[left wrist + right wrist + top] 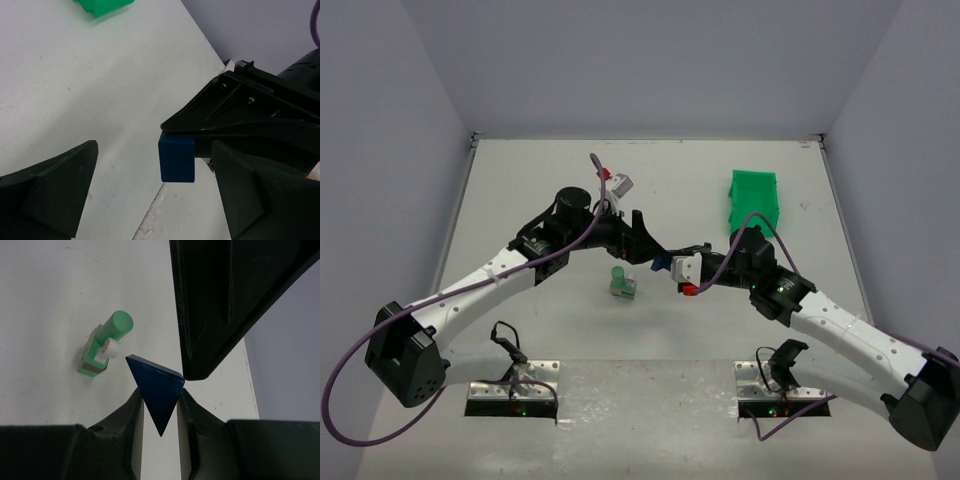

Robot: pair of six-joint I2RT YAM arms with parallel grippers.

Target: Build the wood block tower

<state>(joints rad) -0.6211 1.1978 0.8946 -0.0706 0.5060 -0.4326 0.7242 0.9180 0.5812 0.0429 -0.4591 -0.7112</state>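
Note:
My right gripper (159, 396) is shut on a dark blue triangular wedge (156, 389), held above the table with its point toward the wrist. In the top view the wedge (662, 266) hangs at the table's middle, in my right gripper (672, 267). My left gripper (656, 248) meets it from the left, and its jaws stand wide open. In the left wrist view the wedge (176, 160) sits between the fingers (55, 195) of my left gripper (155, 197), touching neither. The wood block tower (622, 284) stands just to the near side of my left gripper: a green cylinder (117, 326) by light green and tan blocks (92, 362).
A bright green plastic bin (753, 196) stands at the back right and also shows at the top of the left wrist view (102, 6). White walls close the table at the back and sides. Two metal base plates (515, 390) lie at the near edge.

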